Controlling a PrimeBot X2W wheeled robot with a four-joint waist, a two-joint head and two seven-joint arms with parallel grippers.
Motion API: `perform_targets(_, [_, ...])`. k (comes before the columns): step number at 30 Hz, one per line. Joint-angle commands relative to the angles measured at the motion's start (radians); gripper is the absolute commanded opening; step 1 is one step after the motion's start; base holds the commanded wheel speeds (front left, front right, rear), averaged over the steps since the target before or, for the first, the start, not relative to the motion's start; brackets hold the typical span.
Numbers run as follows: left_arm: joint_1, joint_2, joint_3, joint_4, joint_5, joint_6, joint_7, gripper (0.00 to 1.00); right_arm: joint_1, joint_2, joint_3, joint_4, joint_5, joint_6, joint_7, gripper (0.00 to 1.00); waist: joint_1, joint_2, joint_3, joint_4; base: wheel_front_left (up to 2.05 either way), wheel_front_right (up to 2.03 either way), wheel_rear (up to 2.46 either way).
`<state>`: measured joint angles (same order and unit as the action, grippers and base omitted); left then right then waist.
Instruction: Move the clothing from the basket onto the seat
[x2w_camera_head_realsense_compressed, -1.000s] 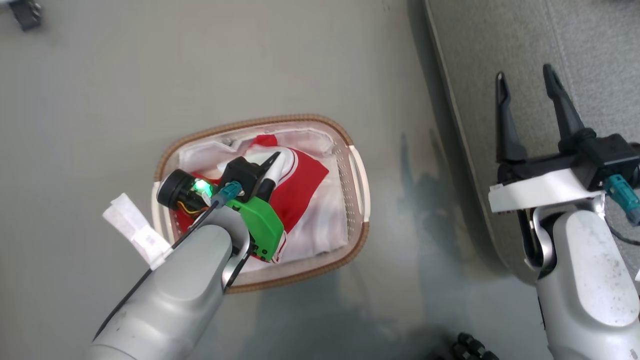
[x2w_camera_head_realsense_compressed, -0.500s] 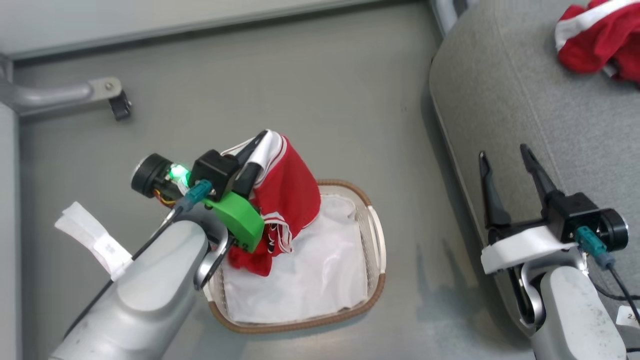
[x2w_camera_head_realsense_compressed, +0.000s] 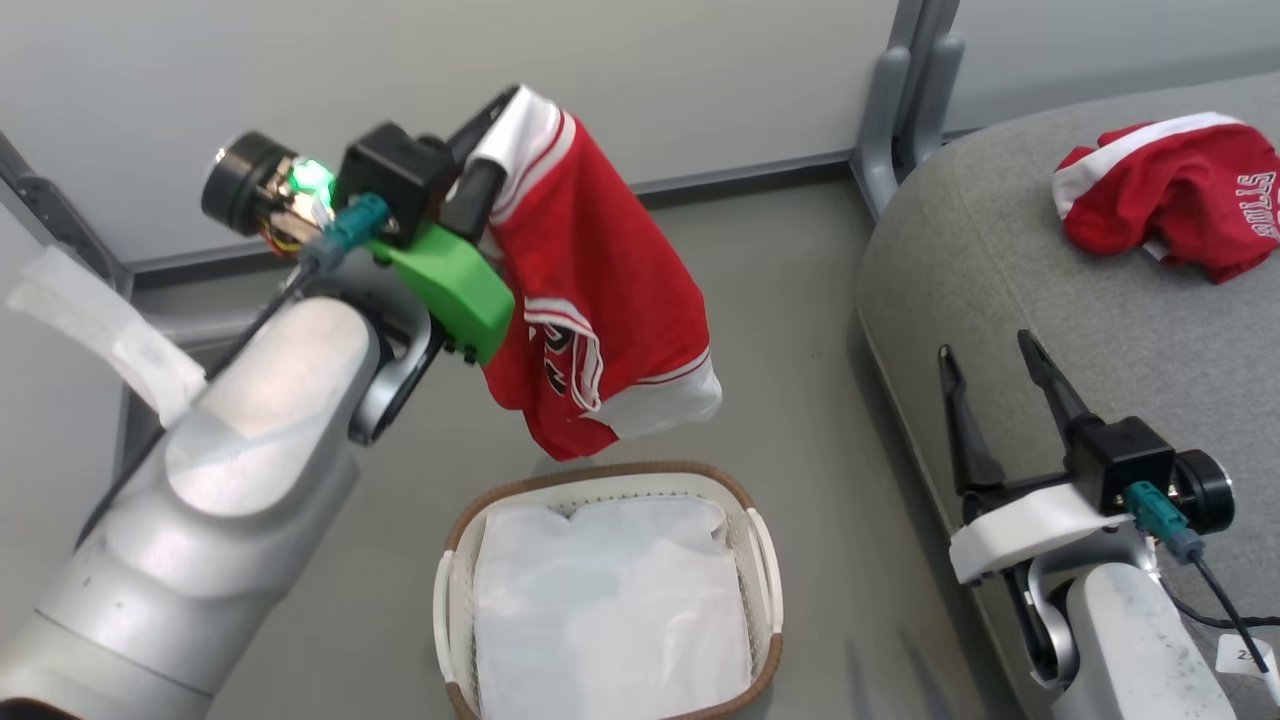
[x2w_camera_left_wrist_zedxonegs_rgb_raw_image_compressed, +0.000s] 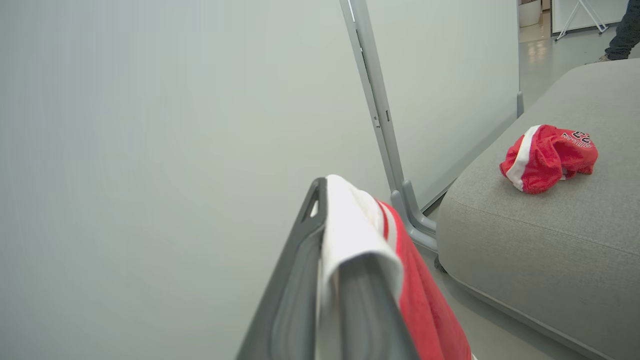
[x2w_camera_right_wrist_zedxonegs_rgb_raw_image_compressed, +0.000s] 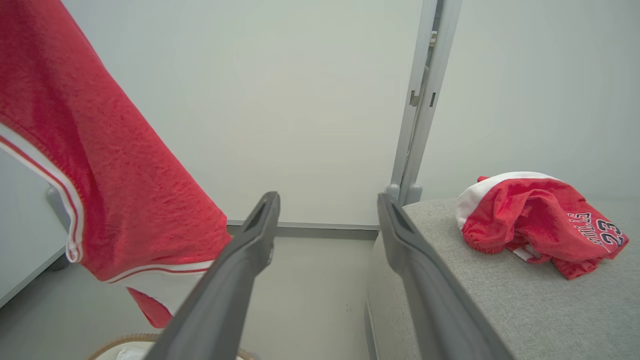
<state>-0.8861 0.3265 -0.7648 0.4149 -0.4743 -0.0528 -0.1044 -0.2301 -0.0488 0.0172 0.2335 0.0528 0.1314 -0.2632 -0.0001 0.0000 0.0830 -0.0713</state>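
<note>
**L gripper holds red garment in the air above the basket; 2nd piece on seat**

The left gripper (x2w_camera_head_realsense_compressed: 500, 115) is clenched on the white waistband of a red garment (x2w_camera_head_realsense_compressed: 600, 270). The left wrist view shows the white trim pinched between both dark fingers. The rest of the cloth hangs free below, with red body, white stripes and a white hem, clear of the basket (x2w_camera_head_realsense_compressed: 600, 472) and not touching it. The hem hangs just above the basket's far rim.

The basket sits on the grey floor (x2w_camera_head_realsense_compressed: 780, 300), near centre, upright. Inside it there's the white liner (x2w_camera_head_realsense_compressed: 610, 600), w/ no red cloth visible on it.

The right gripper (x2w_camera_head_realsense_compressed: 985, 345) is released, jaws spread wide w/ nothing between them. It hovers over the near left edge of the seat (x2w_camera_head_realsense_compressed: 1000, 300), fingers pointing far.

A second red garment (x2w_camera_head_realsense_compressed: 1170, 190) lies crumpled on the seat, far right, well apart from both grippers. It has a white band and dark lettering, incl. "23" in the right wrist view.

The seat is right of the basket, w/ a strip of floor between them. Behind is a pale wall panel (x2w_camera_head_realsense_compressed: 650, 70), and a grey post (x2w_camera_head_realsense_compressed: 905, 80) stands at the seat's far left corner.
</note>
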Motion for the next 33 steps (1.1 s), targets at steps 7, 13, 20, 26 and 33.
perform_targets(7, [-0.113, -0.03, 0.021, 0.035, -0.016, -0.004, 0.031, 0.0, 0.0, -0.003, 0.076, 0.016, 0.009, -0.001, -0.002, 1.0, 0.0001, 0.0, -0.055, -0.006, 0.0, 0.0, 0.0])
perform_targets(13, [-0.161, -0.061, 0.015, 0.066, -0.016, 0.001, 0.042, 0.0, -0.033, -0.003, 0.175, 0.023, 0.045, -0.001, -0.002, 1.0, 0.0001, 0.0, -0.069, -0.008, 0.0, 0.0, 0.0])
perform_targets(20, [-0.178, -0.089, 0.002, 0.09, -0.011, 0.02, 0.047, 0.0, -0.088, -0.003, 0.351, 0.031, 0.12, -0.001, -0.002, 1.0, 0.0001, 0.0, -0.08, 0.001, 0.0, 0.0, 0.0])
perform_targets(26, [-0.185, -0.119, -0.019, 0.084, -0.018, 0.01, 0.061, 0.0, -0.163, -0.004, 0.437, 0.088, 0.153, -0.001, -0.002, 1.0, 0.0001, 0.0, -0.085, 0.019, 0.0, 0.0, 0.0])
perform_targets(33, [-0.209, -0.179, -0.053, 0.062, -0.023, 0.0, 0.078, 0.0, -0.272, -0.003, 0.418, 0.229, 0.116, -0.001, -0.002, 1.0, 0.0001, 0.0, -0.086, 0.071, 0.0, 0.0, 0.0])
